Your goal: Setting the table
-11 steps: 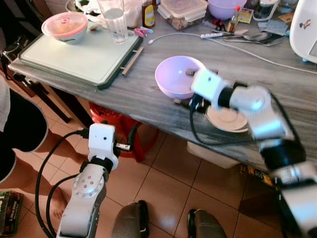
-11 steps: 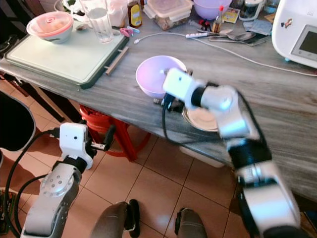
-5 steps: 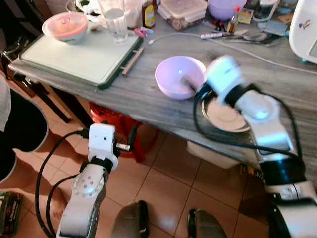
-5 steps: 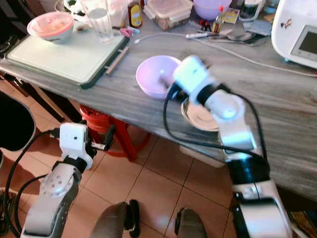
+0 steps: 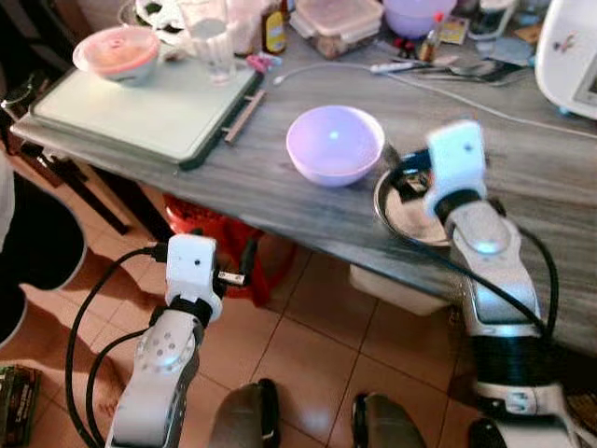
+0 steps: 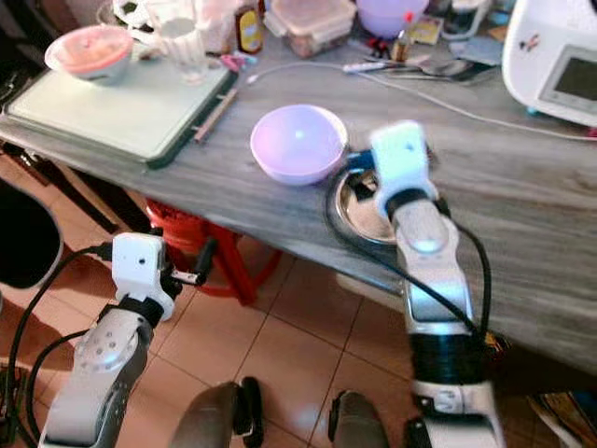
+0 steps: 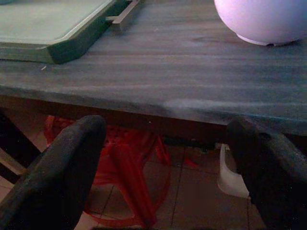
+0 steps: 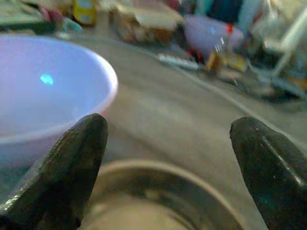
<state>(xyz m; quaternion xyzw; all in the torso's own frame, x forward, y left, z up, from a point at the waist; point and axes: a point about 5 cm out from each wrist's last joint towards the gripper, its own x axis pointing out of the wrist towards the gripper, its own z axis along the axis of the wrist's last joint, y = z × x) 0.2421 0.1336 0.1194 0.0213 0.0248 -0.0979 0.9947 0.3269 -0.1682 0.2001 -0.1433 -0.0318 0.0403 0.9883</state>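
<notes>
Grey wooden table [image 5: 280, 177], our setting under way.

We have let go of the lilac bowl [image 5: 334, 143]; our right gripper [image 8: 168, 158] has drawn back, fingers spread, over the metal plate [image 5: 410, 213] just beside it. Left gripper [image 7: 163, 167] hangs open in front of the table edge.

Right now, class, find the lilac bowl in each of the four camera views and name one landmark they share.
Left eye view: lilac bowl at centre, on the grey table.
Right eye view: above centre, beside the metal plate.
Left wrist view: upper corner, beyond the open left hand.
Right wrist view: beside one finger of the open right hand, bowl at.
Shared landmark: the grey table.
</notes>
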